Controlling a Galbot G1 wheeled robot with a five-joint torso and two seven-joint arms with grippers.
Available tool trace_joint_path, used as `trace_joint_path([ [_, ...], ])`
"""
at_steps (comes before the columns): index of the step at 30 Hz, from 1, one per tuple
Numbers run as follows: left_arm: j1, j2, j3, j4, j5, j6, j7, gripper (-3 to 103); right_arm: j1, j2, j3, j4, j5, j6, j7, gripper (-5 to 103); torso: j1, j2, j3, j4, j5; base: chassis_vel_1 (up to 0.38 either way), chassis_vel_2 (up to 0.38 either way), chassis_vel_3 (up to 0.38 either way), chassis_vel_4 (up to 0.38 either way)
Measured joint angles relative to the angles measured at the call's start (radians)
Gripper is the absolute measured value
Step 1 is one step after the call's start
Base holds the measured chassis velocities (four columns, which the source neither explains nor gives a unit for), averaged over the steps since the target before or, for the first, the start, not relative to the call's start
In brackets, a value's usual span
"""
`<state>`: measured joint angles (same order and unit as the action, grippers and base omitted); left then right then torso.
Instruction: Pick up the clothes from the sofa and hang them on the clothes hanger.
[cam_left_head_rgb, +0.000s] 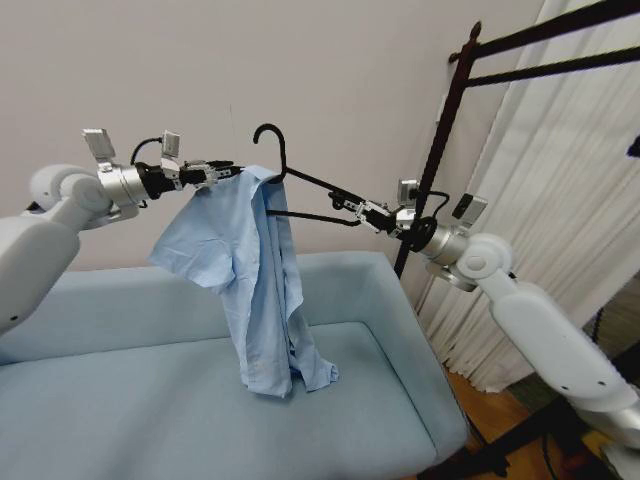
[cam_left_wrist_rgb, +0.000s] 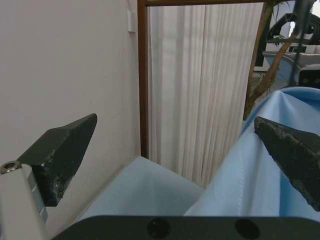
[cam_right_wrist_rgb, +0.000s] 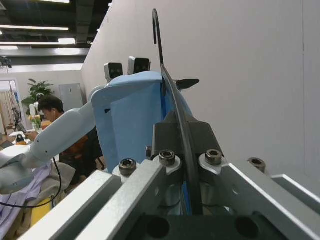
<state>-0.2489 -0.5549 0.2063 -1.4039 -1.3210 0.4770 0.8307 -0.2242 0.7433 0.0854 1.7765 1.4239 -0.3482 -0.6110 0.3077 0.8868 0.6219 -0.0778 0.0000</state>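
With the right gripper (cam_left_head_rgb: 347, 206) jaws shut on the black hanger (cam_left_head_rgb: 315, 182) and the left gripper (cam_left_head_rgb: 222, 172) jaws wide open at the collar, the blue shirt (cam_left_head_rgb: 262, 280) hangs between them; dressing seems only half done, and the hanger's bare side next needs the other shoulder.

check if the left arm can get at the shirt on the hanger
Likely yes: the left pincer sits at the blue shirt, fingers apart, nothing between. The right pincer grips the hanger at its far end.
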Motion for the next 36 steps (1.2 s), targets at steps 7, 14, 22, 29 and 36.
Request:
trace_joint_path([
  [7,-0.059,-0.001,0.098,0.063,0.065,-0.055,0.157,100,0.006,0.002,-0.005,-0.030,-0.020,-0.006,-0.020,1,0.000,0.000,0.000,0.0000,-0.0002,0.000,0.000,0.000,0.000],
  [14,-0.138,-0.030,0.206,0.130,0.071,-0.050,0.168,100,-0.002,-0.008,-0.006,-0.012,-0.028,-0.005,-0.035,1,0.000,0.000,0.000,-0.0004,0.0001,0.000,0.000,0.000,0.000],
  [22,-0.150,-0.037,0.221,0.134,0.081,-0.042,0.179,94,-0.016,-0.018,-0.005,-0.003,-0.036,-0.003,-0.036,1,0.000,0.000,0.000,-0.0001,0.0000,0.000,0.000,0.000,0.000],
  [29,-0.129,-0.026,0.218,0.112,0.091,-0.040,0.185,68,-0.010,-0.016,-0.005,-0.008,-0.038,-0.003,-0.025,1,0.000,0.000,0.000,-0.0001,0.0000,0.000,0.000,0.000,0.000],
  [36,-0.109,-0.033,0.206,0.116,0.102,-0.044,0.189,41,-0.004,-0.016,-0.007,-0.012,-0.041,-0.003,-0.018,1,0.000,0.000,0.000,-0.0001,0.0000,0.000,0.000,0.000,0.000],
])
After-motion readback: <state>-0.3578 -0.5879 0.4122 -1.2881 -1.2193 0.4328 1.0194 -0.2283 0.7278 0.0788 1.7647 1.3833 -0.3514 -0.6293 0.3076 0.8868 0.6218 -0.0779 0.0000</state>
